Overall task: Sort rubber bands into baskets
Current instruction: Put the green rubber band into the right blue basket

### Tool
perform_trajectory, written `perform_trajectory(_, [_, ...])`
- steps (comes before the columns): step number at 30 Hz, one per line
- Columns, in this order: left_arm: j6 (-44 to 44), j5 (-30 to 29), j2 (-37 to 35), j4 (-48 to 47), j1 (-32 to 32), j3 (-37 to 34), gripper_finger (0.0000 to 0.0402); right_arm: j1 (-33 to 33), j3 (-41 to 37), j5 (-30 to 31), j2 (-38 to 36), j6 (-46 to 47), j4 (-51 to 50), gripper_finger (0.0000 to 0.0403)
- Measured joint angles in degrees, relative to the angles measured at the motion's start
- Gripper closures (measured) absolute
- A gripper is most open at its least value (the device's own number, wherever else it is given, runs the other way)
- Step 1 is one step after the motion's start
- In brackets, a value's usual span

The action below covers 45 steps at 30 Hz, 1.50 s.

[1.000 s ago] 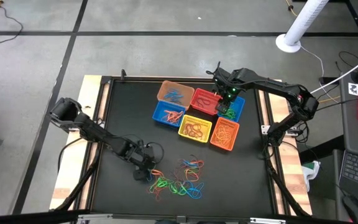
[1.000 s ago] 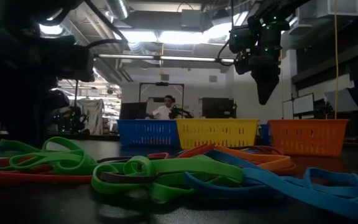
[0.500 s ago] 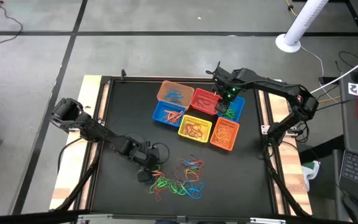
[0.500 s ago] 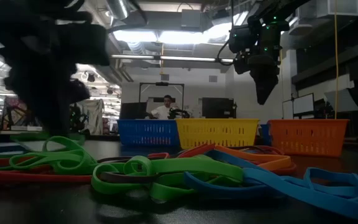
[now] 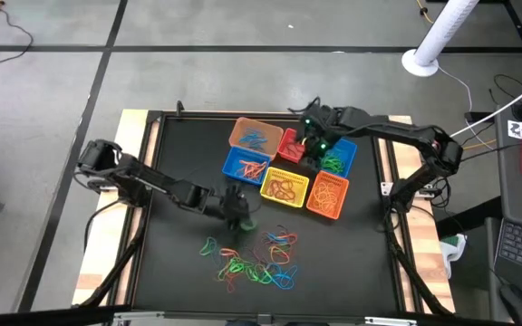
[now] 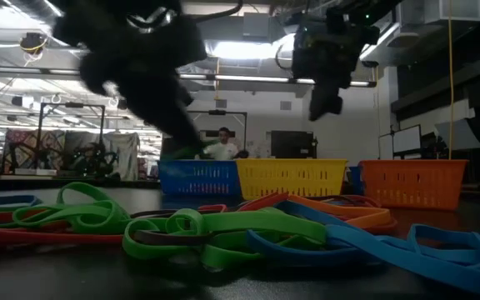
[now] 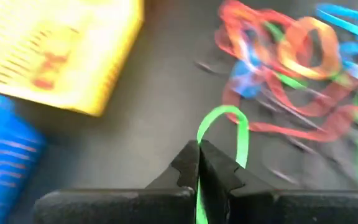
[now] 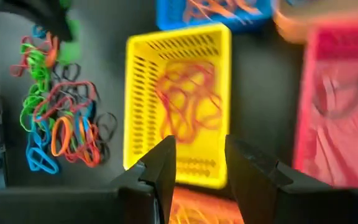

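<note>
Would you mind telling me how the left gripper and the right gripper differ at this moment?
The left gripper is shut on a green band; the right gripper is open and holds nothing. The left gripper is between the loose pile and the baskets, while the right gripper hangs above the red basket. Both are dark two-finger grippers.

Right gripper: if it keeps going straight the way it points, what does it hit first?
Probably the yellow basket: the open right gripper points down at it from above, red rubber bands inside. Depth is unclear.
</note>
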Motion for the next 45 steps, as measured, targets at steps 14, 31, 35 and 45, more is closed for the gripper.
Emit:
perform_trajectory(14, [11.85, -2.77, -0.09, 20.73, 11.80, 0.05, 0.0399, 15.22, 0.00, 8.41, 0.08, 0.45, 12.74, 0.0265])
perform_trajectory(31, [14.12, -2.72, -0.09, 26.18, 12.08, 0.07, 0.0400, 22.56, 0.00, 23.45, 0.08, 20.82, 17.03, 0.0265])
perform_trajectory(35, [15.35, -2.69, -0.09, 26.28, 11.20, 0.07, 0.0399, 22.56, 0.00, 23.99, 0.08, 21.34, 16.89, 0.0265])
perform_trajectory(45, [19.34, -2.66, -0.09, 29.52, 9.72, 0.07, 0.0400, 22.57, 0.00, 21.01, 0.10, 21.47, 16.38, 0.0269])
